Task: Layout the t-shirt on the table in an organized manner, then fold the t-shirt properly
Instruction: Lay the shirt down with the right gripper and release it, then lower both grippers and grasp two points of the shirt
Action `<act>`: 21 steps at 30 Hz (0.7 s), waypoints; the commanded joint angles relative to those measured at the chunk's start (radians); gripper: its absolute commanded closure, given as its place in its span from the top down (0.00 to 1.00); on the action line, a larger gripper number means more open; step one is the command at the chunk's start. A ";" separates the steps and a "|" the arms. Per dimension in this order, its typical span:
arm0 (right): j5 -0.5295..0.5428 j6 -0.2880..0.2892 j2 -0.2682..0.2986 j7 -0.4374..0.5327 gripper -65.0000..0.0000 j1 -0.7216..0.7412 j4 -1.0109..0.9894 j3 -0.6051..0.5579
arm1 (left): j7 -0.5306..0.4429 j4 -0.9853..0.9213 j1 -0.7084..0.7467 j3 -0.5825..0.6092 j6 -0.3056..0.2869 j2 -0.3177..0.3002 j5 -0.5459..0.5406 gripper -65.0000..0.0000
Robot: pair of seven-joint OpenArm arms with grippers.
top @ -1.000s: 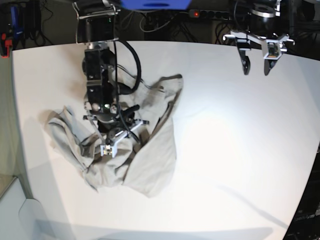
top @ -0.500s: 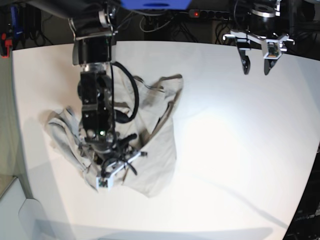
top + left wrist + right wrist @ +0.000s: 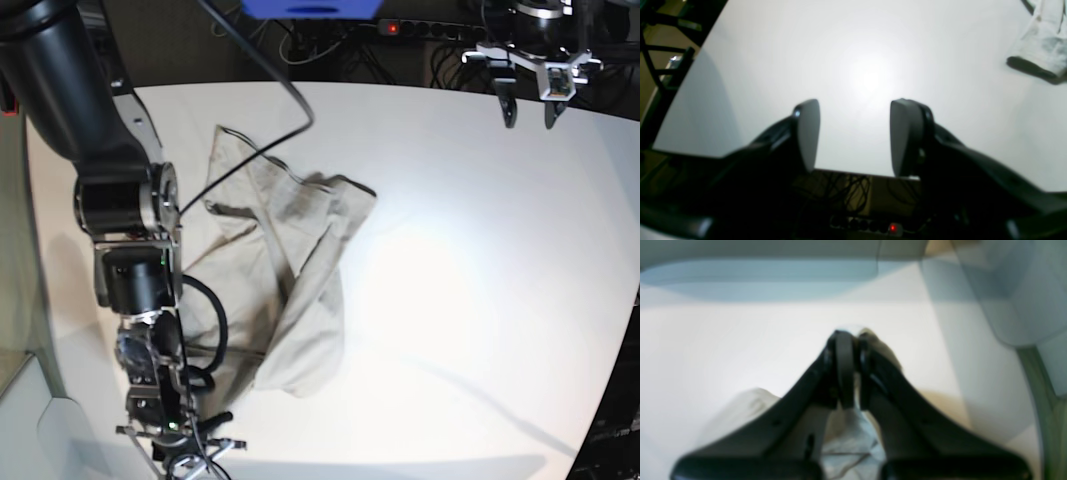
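Shirt: crumpled light beige-grey cotton t-shirt (image 3: 285, 265), stretched toward the white table's (image 3: 470, 300) near-left edge.
Handling: probably light, limp; hems seem the best hold.
Right gripper (image 3: 849, 340): clenched on shirt fabric.
Left gripper (image 3: 853, 133): released, far-right corner.

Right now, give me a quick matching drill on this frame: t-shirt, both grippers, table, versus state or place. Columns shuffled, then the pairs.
Things:
1. left gripper
2. right gripper
3. t-shirt
4. table

States:
A. crumpled, stretched out toward the near table edge
B. open, hanging over the far table edge, holding nothing
C. white, mostly bare on the side of the left arm
D. shut on cloth, low by the near table edge

Pairs: 1-B, 2-D, 3-A, 4-C
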 commanded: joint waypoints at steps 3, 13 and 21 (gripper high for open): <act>-0.002 -0.007 0.024 0.099 0.19 0.090 -0.075 0.001 | -0.029 0.019 0.017 -0.006 0.005 -0.005 -0.002 0.50; 0.002 -0.001 0.039 -0.036 0.71 0.034 0.004 0.004 | -0.029 0.021 0.004 0.000 0.003 -0.005 -0.002 0.50; 0.001 -0.001 -0.005 -0.171 0.72 -0.352 0.602 0.001 | -0.021 0.018 -0.134 0.120 0.005 -0.005 -0.002 0.51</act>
